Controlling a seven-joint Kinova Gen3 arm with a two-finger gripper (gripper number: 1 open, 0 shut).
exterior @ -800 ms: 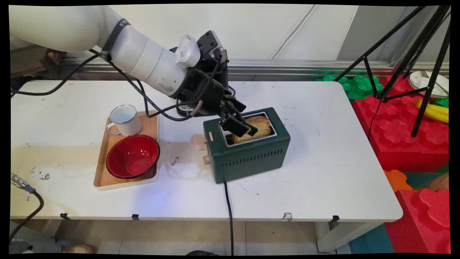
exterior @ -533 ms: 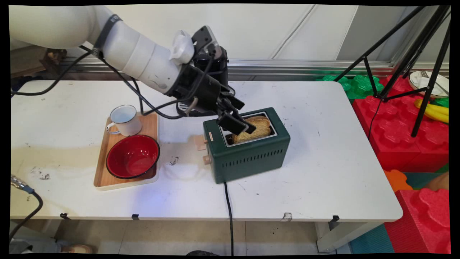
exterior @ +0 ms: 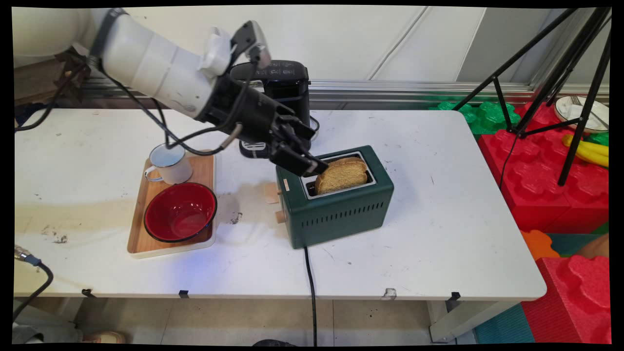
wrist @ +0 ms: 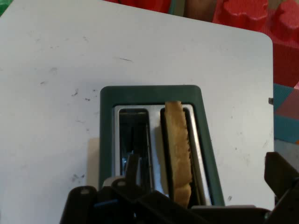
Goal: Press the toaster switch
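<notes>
Even, bright light fell from above on the white surface (exterior: 438,204), casting only soft shadows beneath the tool (exterior: 304,168) and beside the toaster (exterior: 341,214), while the hand view showed the toast (wrist: 177,149) sharply but the tool's linkage dark and unfocused.

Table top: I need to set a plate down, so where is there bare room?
Free: the table right of the toaster, and the near strip before the tray. Crowded: between tray, toaster and coffee machine, under the end effector.
</notes>
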